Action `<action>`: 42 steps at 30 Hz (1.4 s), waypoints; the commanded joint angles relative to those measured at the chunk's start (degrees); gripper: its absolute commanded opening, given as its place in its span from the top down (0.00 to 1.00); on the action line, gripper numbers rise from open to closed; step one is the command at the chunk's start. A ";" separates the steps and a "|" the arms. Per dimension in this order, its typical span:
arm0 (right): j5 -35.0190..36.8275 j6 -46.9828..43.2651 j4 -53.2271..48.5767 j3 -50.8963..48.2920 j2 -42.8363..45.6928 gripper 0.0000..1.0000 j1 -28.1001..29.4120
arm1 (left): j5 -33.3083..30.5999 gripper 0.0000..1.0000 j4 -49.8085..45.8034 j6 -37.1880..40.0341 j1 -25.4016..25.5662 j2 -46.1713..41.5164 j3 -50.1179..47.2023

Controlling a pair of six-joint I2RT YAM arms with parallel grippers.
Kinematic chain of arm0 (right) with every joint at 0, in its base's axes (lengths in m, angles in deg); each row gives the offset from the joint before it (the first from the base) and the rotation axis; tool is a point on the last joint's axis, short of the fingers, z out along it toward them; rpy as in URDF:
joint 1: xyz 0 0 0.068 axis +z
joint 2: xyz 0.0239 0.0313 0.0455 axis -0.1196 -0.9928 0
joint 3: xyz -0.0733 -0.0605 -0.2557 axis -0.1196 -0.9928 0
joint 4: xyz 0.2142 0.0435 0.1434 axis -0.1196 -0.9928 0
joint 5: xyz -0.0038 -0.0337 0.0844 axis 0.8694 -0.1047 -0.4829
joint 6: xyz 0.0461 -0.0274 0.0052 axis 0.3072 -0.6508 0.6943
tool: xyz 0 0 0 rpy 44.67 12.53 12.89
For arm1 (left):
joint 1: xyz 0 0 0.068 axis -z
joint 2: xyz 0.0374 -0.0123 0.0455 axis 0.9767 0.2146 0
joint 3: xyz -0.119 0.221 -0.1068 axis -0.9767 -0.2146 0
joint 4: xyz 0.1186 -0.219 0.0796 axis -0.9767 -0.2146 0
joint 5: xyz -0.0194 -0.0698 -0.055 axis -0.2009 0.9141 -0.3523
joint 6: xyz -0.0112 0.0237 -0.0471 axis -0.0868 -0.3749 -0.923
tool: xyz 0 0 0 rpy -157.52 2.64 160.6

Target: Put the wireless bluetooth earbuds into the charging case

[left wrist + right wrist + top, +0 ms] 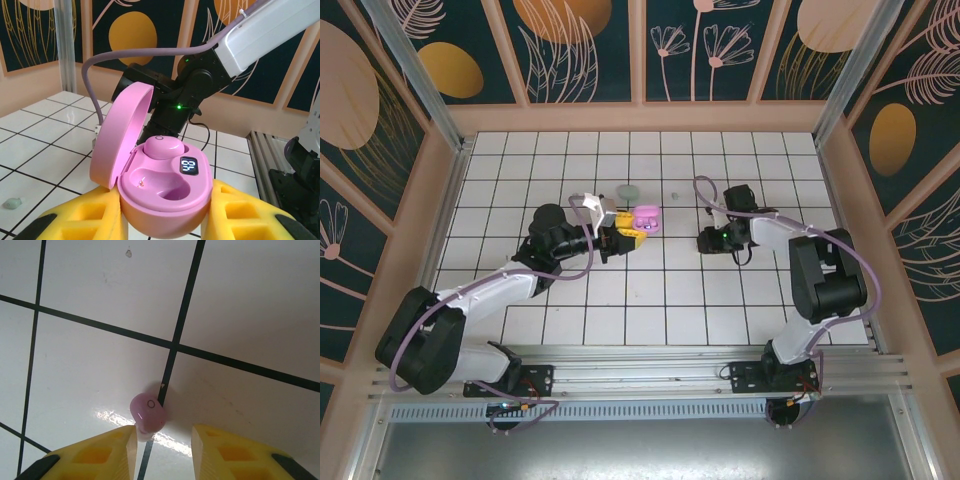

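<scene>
My left gripper [165, 220] is shut on the lower body of the pink charging case [167, 192], holding it upright with its lid [120, 135] swung open. One pink earbud [163, 147] sits in the far socket; the near socket [165, 182] is bare. Seen from above, the case [647, 218] is at mid-table with the left gripper [630, 238] beside it. My right gripper [164, 437] hangs open over the tiles. A second pink earbud [147, 412] lies on a grout line, touching its left finger [107, 450]; the other finger [225, 450] stands apart from it.
A grey-mint case [627, 190] lies just behind the pink one, and a tiny mint earbud [672, 193] lies right of it. The right arm [190, 85] stands to the right of the pink case. Wooden walls ring the tiled floor.
</scene>
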 commanded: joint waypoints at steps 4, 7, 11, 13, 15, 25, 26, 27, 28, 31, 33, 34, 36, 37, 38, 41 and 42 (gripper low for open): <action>0.89 -1.98 -0.71 2.50 -2.56 0.66 1.26 | 0.69 0.95 2.37 -0.23 0.29 0.78 0.23; 0.88 -2.04 -0.96 2.93 -3.61 0.66 2.05 | 0.70 0.95 2.11 -0.08 0.36 0.91 0.32; 1.46 -2.08 -1.34 3.48 -4.88 0.66 3.13 | 0.70 0.95 1.89 0.04 0.35 1.09 0.39; 1.97 -2.00 -1.57 3.71 -5.39 0.67 3.60 | 0.64 0.95 1.78 0.10 0.35 1.15 0.39; 2.25 -1.91 -1.88 4.06 -5.71 0.67 3.97 | 0.60 0.95 1.58 0.32 0.36 1.04 0.39; 2.76 0.45 -4.01 5.02 -4.81 0.70 4.78 | 0.57 0.95 0.62 0.69 0.36 0.63 0.31; 2.66 0.58 -4.43 5.04 -4.73 0.70 4.74 | 0.51 0.95 0.61 0.71 0.38 0.60 0.31; 2.51 0.79 -4.79 5.13 -4.63 0.70 4.81 | 0.43 0.95 0.53 0.83 0.32 0.60 0.32; 2.20 0.95 -5.14 5.17 -4.46 0.69 4.79 | 0.47 0.95 0.53 0.81 0.40 0.49 0.32; 1.07 1.37 -5.63 4.83 -4.04 0.68 4.73 | 0.46 0.95 0.53 0.81 0.35 0.50 0.28; 0.48 1.74 -5.70 4.48 -3.81 0.68 4.77 | 0.37 0.95 0.44 0.80 0.39 0.29 0.23; 0.29 1.93 -5.63 4.35 -3.67 0.68 4.76 | 0.33 0.95 0.36 0.77 0.36 0.19 0.22; -0.08 2.27 -5.61 4.08 -3.63 0.68 4.81 | 0.38 0.95 0.19 0.86 0.37 0.05 0.20; -0.36 2.41 -5.52 3.95 -3.64 0.68 4.81 | 0.40 0.95 0.09 0.89 0.39 -0.04 0.15; -0.70 2.49 -5.44 3.83 -3.63 0.68 4.79 | 0.33 0.95 -0.04 0.89 0.28 -0.08 0.23; -1.42 2.92 -5.26 3.64 -3.73 0.68 4.80 | 0.34 0.95 -0.43 0.98 0.35 -0.37 0.21; -1.58 3.18 -5.25 3.64 -3.81 0.68 4.79 | 0.25 0.95 -0.57 1.06 0.40 -0.42 0.21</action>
